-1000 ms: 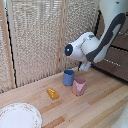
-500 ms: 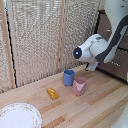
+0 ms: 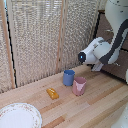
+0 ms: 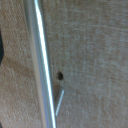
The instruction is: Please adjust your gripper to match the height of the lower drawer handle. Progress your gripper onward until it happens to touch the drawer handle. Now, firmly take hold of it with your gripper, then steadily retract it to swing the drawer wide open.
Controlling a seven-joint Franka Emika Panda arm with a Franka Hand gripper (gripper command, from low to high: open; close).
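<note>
White arm has pushed further toward the exterior view's right vs half a sec ago, w/ its body now up against the dark brown drawer [image 3: 116, 67]. Rest of the scene hasn't moved.

Left to right in the exterior view we count: 1 floral plate [image 3: 17, 116], 1 orange block [image 3: 52, 93], 1 blue cup [image 3: 68, 77], 1 pink cup [image 3: 79, 86], just beside each other on the wooden table [image 3: 95, 107], then 1 arm.

Gripper is partly hidden behind the arm there; the fingers are apart.

Wrist view: 1 drawer handle [image 4: 41, 75], silver bar v. close to the cam, standing off the brown front.
</note>
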